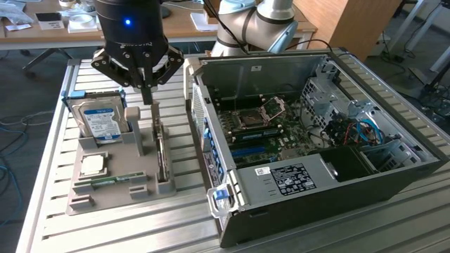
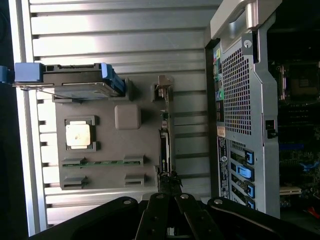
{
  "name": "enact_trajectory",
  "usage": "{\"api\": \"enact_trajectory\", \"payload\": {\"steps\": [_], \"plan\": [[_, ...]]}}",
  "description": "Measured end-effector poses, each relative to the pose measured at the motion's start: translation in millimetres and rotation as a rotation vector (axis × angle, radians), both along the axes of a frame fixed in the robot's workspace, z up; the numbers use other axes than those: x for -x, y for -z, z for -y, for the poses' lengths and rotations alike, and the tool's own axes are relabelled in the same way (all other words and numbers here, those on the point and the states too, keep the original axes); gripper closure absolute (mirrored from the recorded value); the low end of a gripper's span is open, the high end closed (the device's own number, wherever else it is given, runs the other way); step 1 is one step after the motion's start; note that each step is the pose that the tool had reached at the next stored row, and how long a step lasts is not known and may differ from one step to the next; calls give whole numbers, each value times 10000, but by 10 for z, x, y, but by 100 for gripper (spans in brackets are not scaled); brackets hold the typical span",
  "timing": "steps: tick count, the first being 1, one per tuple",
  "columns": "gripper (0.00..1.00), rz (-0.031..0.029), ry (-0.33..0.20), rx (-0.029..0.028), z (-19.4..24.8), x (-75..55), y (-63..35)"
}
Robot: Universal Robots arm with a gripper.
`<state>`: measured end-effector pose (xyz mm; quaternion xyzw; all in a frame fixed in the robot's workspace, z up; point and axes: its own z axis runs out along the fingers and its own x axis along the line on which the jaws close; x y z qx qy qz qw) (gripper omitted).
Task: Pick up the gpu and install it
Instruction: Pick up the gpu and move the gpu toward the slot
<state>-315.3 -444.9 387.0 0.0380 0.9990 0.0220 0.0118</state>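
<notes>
Fingers closed, hovering over gpu in holder.

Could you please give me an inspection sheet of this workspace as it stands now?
Surface: slatted metal table, carrying a grey holder and an open case.
Job's things: gpu standing on edge in the holder, beside the case.
Clutter: hard drive, processor and memory stick in the holder.
Grippers: gripper shut, just above the gpu's end; contact unclear.
Cables: blue cables inside the case; loose cables on the floor.
Surroundings: desk behind, with small items.
</notes>
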Motion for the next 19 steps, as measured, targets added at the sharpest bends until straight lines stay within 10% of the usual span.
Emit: {"api": "enact_trajectory", "payload": {"steps": [8,19], "plan": [[58,0,0,0,0,0,0],[58,1,0,-1,0,0,112]]}}
